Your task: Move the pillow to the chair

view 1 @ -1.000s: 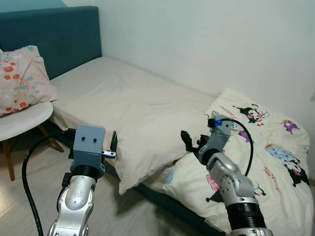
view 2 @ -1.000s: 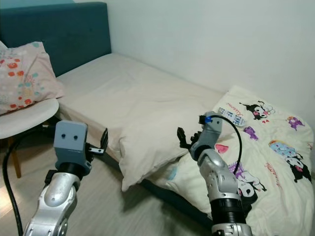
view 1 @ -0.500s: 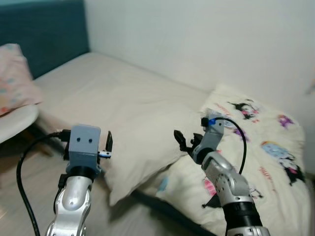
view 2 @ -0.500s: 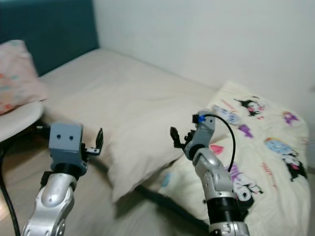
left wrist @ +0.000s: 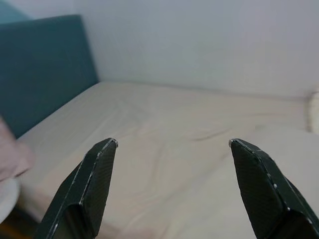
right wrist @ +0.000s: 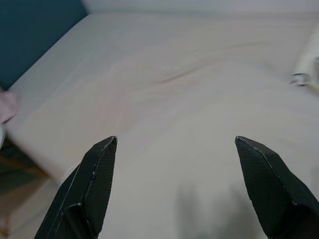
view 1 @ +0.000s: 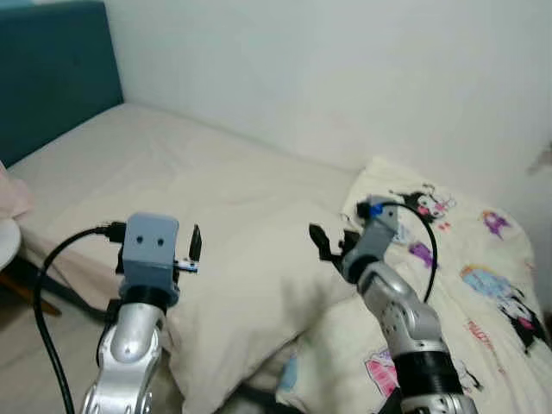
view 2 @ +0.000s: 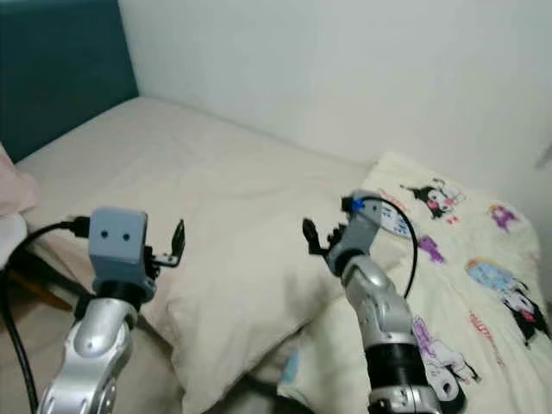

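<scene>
Left eye view: cream pillow (view 1: 250,302) lies on the bed (view 1: 129,155), between both arms, its lower corner hanging over the bed edge. Left gripper (view 1: 195,244) hovers at the pillow's left edge, right gripper (view 1: 321,243) just over its right side; neither touches it. Cartoon-print blanket (view 1: 466,259) sits behind and to the right of the right gripper.

Right eye view: same layout; a pink pillow's edge (view 2: 13,185) and a white chair rim (view 2: 9,233) sit well left of the left gripper.

Left wrist view: fingers (left wrist: 94,184) wide apart, nothing between them; bed ahead, teal headboard (left wrist: 40,64) beyond.

Right wrist view: fingers (right wrist: 94,184) spread apart, empty, pillow surface under and ahead of them.
</scene>
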Robot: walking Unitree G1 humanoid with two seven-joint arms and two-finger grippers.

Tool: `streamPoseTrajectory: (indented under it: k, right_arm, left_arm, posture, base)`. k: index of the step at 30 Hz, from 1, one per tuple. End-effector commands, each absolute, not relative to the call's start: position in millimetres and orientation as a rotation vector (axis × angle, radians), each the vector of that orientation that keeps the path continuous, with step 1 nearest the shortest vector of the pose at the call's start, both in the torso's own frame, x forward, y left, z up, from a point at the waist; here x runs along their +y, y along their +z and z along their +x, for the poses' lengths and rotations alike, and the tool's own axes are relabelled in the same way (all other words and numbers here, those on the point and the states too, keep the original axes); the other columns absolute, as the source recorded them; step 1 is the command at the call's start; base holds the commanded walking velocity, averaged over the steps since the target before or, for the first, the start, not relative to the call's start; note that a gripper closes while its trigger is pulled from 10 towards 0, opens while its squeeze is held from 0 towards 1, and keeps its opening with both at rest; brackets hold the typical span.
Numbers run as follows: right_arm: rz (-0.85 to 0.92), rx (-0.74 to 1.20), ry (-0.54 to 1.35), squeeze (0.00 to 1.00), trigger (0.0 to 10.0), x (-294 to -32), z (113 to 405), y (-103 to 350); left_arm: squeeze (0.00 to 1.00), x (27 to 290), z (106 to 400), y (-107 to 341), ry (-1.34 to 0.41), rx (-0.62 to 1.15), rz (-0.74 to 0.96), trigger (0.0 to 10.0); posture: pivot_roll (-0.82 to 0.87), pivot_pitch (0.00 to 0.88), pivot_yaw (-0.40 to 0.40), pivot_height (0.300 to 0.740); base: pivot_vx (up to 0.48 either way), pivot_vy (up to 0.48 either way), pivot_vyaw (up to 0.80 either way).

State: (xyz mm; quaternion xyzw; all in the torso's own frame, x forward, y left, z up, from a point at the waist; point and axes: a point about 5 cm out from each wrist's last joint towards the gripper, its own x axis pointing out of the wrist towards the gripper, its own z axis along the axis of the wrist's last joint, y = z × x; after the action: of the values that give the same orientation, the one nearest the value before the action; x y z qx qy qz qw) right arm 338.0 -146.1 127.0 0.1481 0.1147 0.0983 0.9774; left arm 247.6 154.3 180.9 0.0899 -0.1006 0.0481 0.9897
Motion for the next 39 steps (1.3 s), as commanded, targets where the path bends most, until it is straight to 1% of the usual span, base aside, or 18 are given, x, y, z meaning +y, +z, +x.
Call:
streamPoseTrajectory:
  k: [1, 7, 11, 16, 17, 19, 22, 25, 31, 35, 37, 39]
  right_arm:
    - [0.333, 0.265, 0.21, 0.0, 10.0, -148, 337, 122]
    - [0.411, 0.289, 0.217, 0.0, 10.0, -152, 337, 119]
    - [0.475, 0.312, 0.165, 0.0, 10.0, -166, 339, 112]
    - [0.475, 0.32, 0.146, 0.0, 10.0, -171, 339, 109]
    - [0.463, 0.316, 0.143, 0.0, 10.0, -175, 340, 108]
    - [0.457, 0.312, 0.143, 0.0, 10.0, -176, 340, 108]
    - [0.461, 0.305, 0.148, 0.0, 10.0, -176, 340, 109]
    - [0.484, 0.296, 0.167, 0.0, 10.0, -175, 340, 108]
    - [0.522, 0.295, 0.193, 0.0, 10.0, -178, 341, 102]
    - [0.559, 0.295, 0.183, 0.0, 10.0, -182, 342, 100]
    - [0.605, 0.306, 0.153, 0.0, 10.0, -187, 341, 95]
    - [0.607, 0.311, 0.144, 0.0, 10.0, -188, 341, 93]
  left_arm:
    - [0.0, 155, 247, 179, 0.113, -0.197, 0.176, 10.0]
    - [0.0, 164, 249, 182, 0.155, -0.206, 0.206, 10.0]
    - [0.0, 169, 251, 184, 0.157, -0.214, 0.225, 10.0]
    - [0.0, 171, 251, 184, 0.151, -0.215, 0.232, 10.0]
    - [0.0, 177, 251, 180, 0.145, -0.198, 0.255, 10.0]
    - [0.0, 182, 251, 177, 0.152, -0.188, 0.257, 10.0]
    - [0.0, 190, 251, 173, 0.178, -0.171, 0.238, 10.0]
    - [0.0, 197, 250, 171, 0.199, -0.157, 0.215, 10.0]
    - [0.0, 204, 250, 169, 0.212, -0.147, 0.226, 10.0]
    - [0.0, 207, 249, 170, 0.215, -0.151, 0.234, 10.0]
    - [0.0, 209, 249, 170, 0.216, -0.153, 0.24, 10.0]
    - [0.0, 210, 248, 170, 0.216, -0.152, 0.241, 10.0]
  posture:
    - [0.01, 0.0, -0.129, 0.711]
    - [0.01, 0.0, -0.128, 0.691]
    - [0.01, 0.0, -0.125, 0.671]
    - [0.01, 0.0, -0.125, 0.661]
    - [0.0, 0.0, -0.124, 0.651]
    - [0.0, 0.0, -0.124, 0.646]
    - [0.0, 0.0, -0.122, 0.636]
    - [0.0, 0.0, -0.122, 0.621]
    - [0.01, 0.0, -0.122, 0.596]
    - [0.01, 0.0, -0.121, 0.581]
    - [0.01, 0.0, -0.121, 0.566]
    - [0.01, 0.0, -0.121, 0.561]
  base:
    - [0.0, 0.0, 0.0]
    - [0.0, 0.0, 0.0]
    - [0.0, 0.0, 0.0]
    - [0.0, 0.0, 0.0]
    - [0.0, 0.0, 0.0]
    - [0.0, 0.0, 0.0]
    - [0.0, 0.0, 0.0]
    - [0.0, 0.0, 0.0]
    - [0.0, 0.0, 0.0]
    - [0.0, 0.0, 0.0]
    - [0.0, 0.0, 0.0]
    - [0.0, 0.0, 0.0]
